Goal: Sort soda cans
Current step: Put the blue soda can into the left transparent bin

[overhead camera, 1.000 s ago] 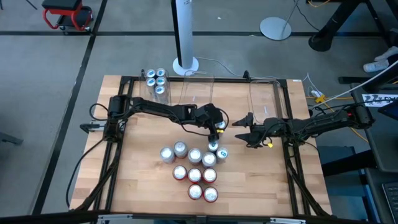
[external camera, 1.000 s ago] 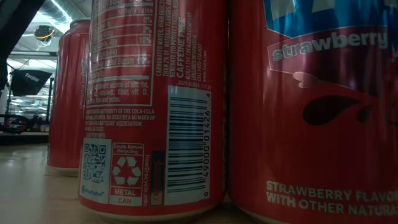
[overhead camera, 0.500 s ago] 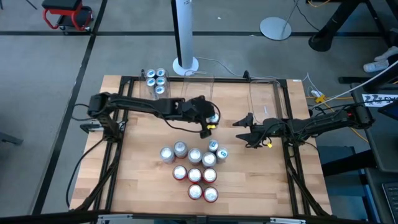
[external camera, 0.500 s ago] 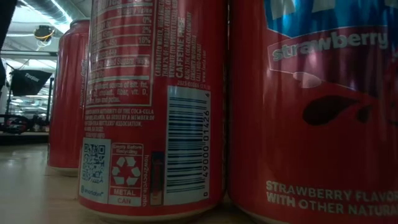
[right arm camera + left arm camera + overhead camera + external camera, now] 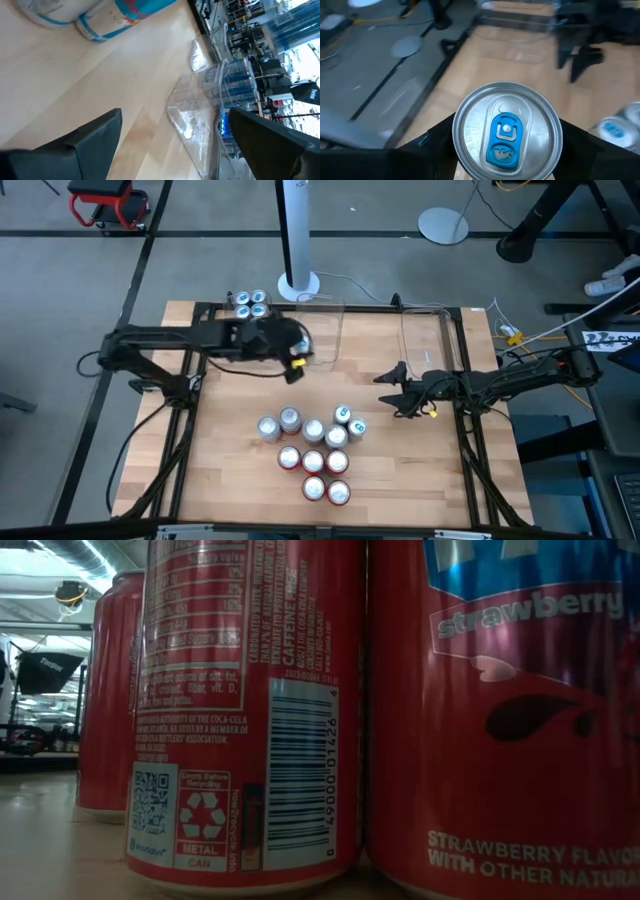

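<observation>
**Left arm out at far-left w/ can; right arm parked mid-right**

Left arm: comes in from table's left edge, stretched rightward along the far side. Left gripper (image 5: 292,348) sits near the far-left part of the table, fingers (image 5: 437,145) clamped either side of a soda can (image 5: 507,132), can upright, blue-tabbed top facing the wrist cam.

Right arm: comes in from right edge, forearm approx. level, reaching leftward toward table centre. Right gripper (image 5: 392,388) hovers right of centre, fingers (image 5: 85,137) spread wide apart, nothing between them.
</observation>
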Controlling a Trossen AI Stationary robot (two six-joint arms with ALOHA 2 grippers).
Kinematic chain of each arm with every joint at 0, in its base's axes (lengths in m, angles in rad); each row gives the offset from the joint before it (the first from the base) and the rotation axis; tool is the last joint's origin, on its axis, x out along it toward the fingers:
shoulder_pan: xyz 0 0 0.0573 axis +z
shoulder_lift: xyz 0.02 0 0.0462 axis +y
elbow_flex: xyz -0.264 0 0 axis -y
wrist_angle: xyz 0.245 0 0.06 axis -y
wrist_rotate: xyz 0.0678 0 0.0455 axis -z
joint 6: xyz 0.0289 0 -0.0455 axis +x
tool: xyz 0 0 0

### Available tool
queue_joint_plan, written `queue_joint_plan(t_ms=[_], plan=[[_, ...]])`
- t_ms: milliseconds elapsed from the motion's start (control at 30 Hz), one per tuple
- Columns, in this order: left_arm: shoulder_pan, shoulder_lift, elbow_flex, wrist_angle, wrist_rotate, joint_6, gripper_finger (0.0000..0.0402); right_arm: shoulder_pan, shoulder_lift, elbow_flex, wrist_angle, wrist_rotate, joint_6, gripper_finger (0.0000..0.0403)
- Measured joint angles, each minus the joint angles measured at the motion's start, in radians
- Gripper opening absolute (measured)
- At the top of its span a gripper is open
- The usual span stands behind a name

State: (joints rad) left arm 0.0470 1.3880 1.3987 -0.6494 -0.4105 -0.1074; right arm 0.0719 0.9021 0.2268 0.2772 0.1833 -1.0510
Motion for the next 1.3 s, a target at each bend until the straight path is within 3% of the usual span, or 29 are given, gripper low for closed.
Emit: queue_joint_plan(t_ms=[267,567,767,1000,1300], plan=[[0.001,-0.115,0.0,-0.245,-0.181,-0.133,0.0228,0.0,0.055,0.0,0.021,0.0,0.0,0.0366],[0.001,-0.161,0.0,-0.446,-0.357,-0.282,0.0228,0.0,0.08,0.0,0.046,0.0,-0.001,0.0366],[0.014,-0.161,-0.006,-0.543,-0.41,-0.358,0.0228,0.0,0.08,0.0,0.045,0.005,-0.001,0.0366],[0.074,-0.275,-0.184,-0.476,-0.432,-0.391,0.0228,0.0,0.08,0.0,0.043,0.009,-0.001,0.0366],[0.203,-0.438,-0.471,-0.202,-0.394,-0.361,0.0228,0.0,0.08,0.0,0.066,0.011,-0.001,0.0366]])
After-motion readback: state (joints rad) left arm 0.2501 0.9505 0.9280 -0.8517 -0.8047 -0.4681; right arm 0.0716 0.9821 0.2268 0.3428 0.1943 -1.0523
